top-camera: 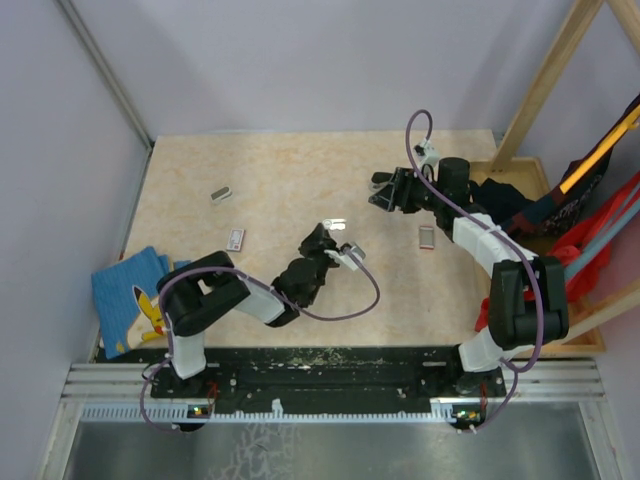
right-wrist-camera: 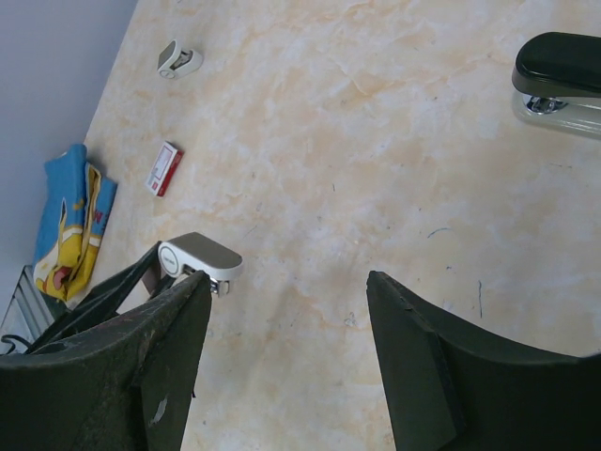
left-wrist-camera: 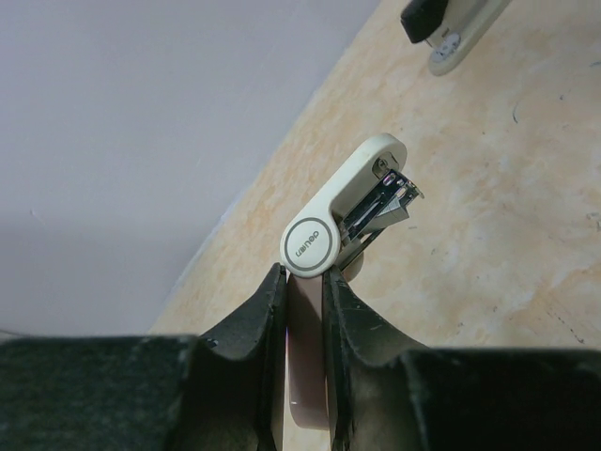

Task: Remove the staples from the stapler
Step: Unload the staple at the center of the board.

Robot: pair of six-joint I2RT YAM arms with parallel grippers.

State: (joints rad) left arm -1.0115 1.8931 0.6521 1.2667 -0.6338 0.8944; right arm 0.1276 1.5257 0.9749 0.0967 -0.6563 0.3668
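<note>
Where the other, black stapler (right-wrist-camera: 562,83) lies: flat on the marbled table (right-wrist-camera: 376,141), touched by neither arm, at the upper right edge of the right wrist view and the top edge of the left wrist view.
From the right gripper (right-wrist-camera: 286,282): ahead and well off to its right, so a straight reach would miss it and the wrist would have to swing that way first.
From the left gripper (left-wrist-camera: 302,282): up and to the right, just beyond the tip of what that gripper holds.
Long axis: roughly crosswise to the right gripper's line of sight. Both wrist views cut the black stapler off, so only one end shows.
Nearer arm: from above the right looks closer, and it is free. The left is a little farther and already holds the stapler to unload, so I judge no pick-up is due.
Right gripper state: jaws spread wide with nothing between them.
Left gripper state: clamped on the cream stapler to unload, held clear of the table, its arm swung open over a bright metal track.
Black stapler's look: glossy black top arm over a pale silvery-grey base, lying closed as far as the visible end shows.
Staples: none can be made out. They are probably inside, and the cream stapler's top arm is already open.
</note>
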